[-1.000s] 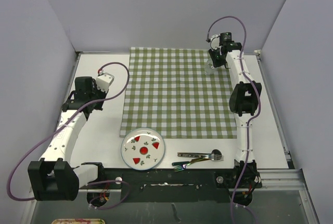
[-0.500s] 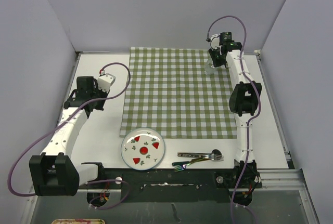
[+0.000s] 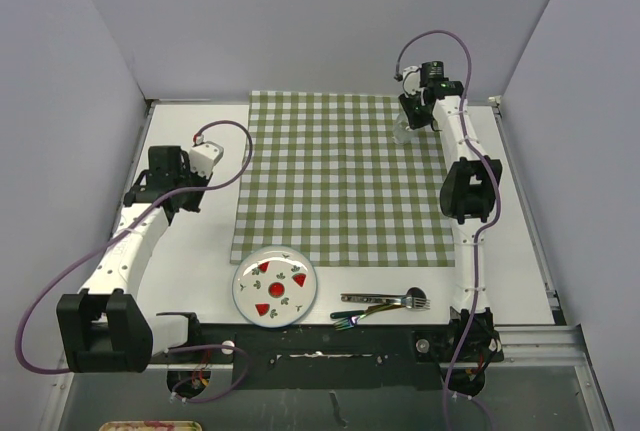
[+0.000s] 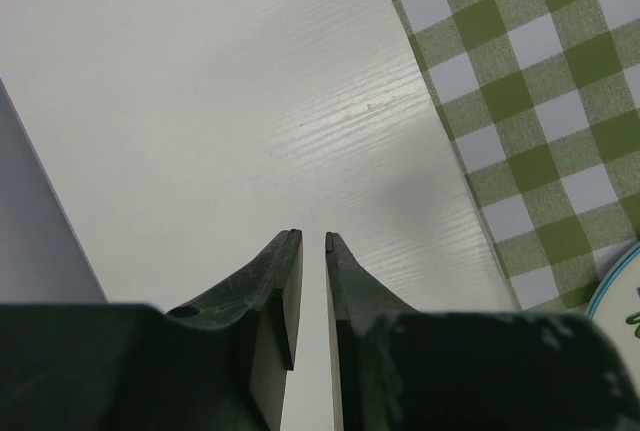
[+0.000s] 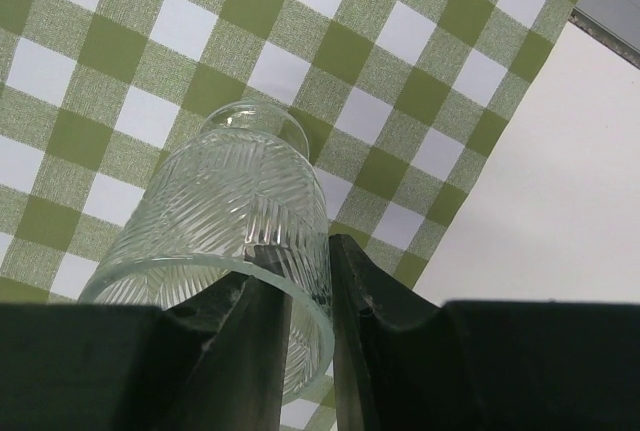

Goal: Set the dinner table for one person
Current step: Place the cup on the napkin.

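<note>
Right wrist view only: right claw (image 5: 303,246) pinches glass (image 5: 230,201) wall, at cloth's (image 5: 130,1) 1 o'clock corner; left claw (image 4: 310,241) narrow, empty, over worktop (image 4: 200,101).

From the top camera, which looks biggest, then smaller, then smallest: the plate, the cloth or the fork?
1. cloth
2. plate
3. fork, about as long as the plate is wide, but much thinner

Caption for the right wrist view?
The right jaws pinch the rim of a ribbed glass near the edge of the checked cloth.
</note>
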Robot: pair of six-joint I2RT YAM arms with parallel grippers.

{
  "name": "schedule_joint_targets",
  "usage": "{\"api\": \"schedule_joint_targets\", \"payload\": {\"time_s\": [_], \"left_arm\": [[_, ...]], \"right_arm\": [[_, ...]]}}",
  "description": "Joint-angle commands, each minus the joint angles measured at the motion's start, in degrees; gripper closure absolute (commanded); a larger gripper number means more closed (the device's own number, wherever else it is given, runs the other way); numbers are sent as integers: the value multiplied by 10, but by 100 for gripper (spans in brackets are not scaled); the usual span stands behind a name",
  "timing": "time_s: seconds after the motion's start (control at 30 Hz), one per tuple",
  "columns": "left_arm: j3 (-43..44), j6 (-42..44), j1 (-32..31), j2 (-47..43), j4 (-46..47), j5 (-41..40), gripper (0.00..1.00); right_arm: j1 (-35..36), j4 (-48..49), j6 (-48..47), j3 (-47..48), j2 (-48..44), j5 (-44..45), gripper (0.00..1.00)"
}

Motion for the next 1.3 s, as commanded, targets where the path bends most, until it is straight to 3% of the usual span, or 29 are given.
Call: {"api": "schedule_joint_targets", "payload": {"time_s": [0.0,0.33,1.27], "left_arm": [[30,8,4,5,5,14,85],[34,10,4,16,-2,20,85],[70,9,4,60,-47,40,80]], "right_arm": [[7,26,-5,37,-16,4,78],[9,26,-8,37,-15,8,71],[9,26,-16,35,-7,15,65]]}}
